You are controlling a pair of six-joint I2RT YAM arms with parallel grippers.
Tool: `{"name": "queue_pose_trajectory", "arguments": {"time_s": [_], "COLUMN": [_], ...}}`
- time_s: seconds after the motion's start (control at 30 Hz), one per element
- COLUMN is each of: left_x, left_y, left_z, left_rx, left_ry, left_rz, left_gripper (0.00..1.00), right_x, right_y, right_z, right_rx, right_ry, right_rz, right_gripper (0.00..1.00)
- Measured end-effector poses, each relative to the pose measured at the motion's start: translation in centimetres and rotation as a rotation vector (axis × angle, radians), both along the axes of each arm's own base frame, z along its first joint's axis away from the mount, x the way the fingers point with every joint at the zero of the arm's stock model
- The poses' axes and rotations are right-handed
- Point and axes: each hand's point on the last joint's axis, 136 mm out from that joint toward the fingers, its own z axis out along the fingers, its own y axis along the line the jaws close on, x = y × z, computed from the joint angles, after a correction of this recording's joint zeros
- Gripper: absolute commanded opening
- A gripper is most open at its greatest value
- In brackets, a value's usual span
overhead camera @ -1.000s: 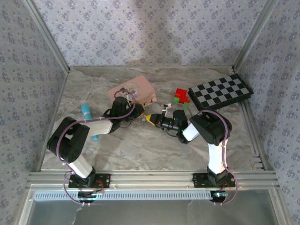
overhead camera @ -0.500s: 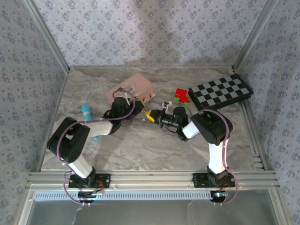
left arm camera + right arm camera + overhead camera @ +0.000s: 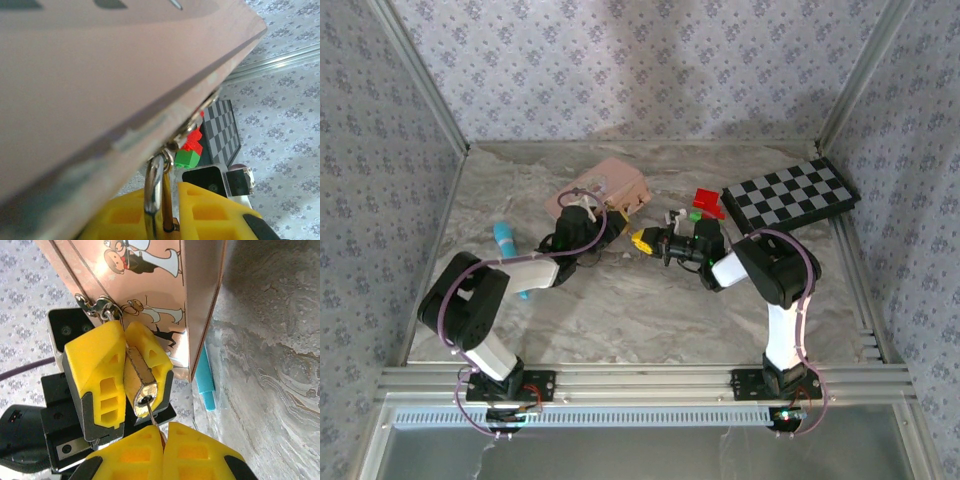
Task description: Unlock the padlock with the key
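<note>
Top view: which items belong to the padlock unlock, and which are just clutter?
Job: padlock, key, left hand gripping the padlock, right hand holding the key, pink box the padlock hangs from.
Clutter: checkerboard, red and green blocks, blue object.

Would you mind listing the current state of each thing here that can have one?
left fingers: shut on the padlock.
right fingers: shut on the key.
padlock: shackle looks closed, hooked through the clasp of the pink box.
key: blade tip in the padlock's keyhole.
pink box: lid shut.
</note>
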Motion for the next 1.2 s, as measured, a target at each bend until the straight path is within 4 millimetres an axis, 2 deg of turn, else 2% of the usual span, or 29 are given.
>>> {"name": "queue_pose_trajectory", "arguments": {"time_s": [0.17,0.5,0.93,1.2], "left_x": [0.1,-0.1,0.1,0.5], "left_y": [-0.1,0.1,0.7,1.2], "left_z": [0.6,0.5,0.6,0.6], "left_rx": [-0.022,-0.016,-0.02,-0.024], "left_ry": [-0.01,0.007,0.026,0.03], "left_rz": [0.004,0.005,0.054,0.095], "left_gripper": [0.0,0.0,0.0,0.0], "right_x": [0.3,0.2,0.6,0.9], "right_y": [-0.1,0.0,0.5,1.0], "right_z": [0.4,0.0,0.0,0.0], "right_rx": [-0.007,-0.04,-0.089,-0.099], "right_ry": [-0.068,-0.194,-0.34,-0.328], "right_rz": [0.05,0.066,0.0,-0.073], "right_gripper": [0.0,0.0,0.0,0.0]}}
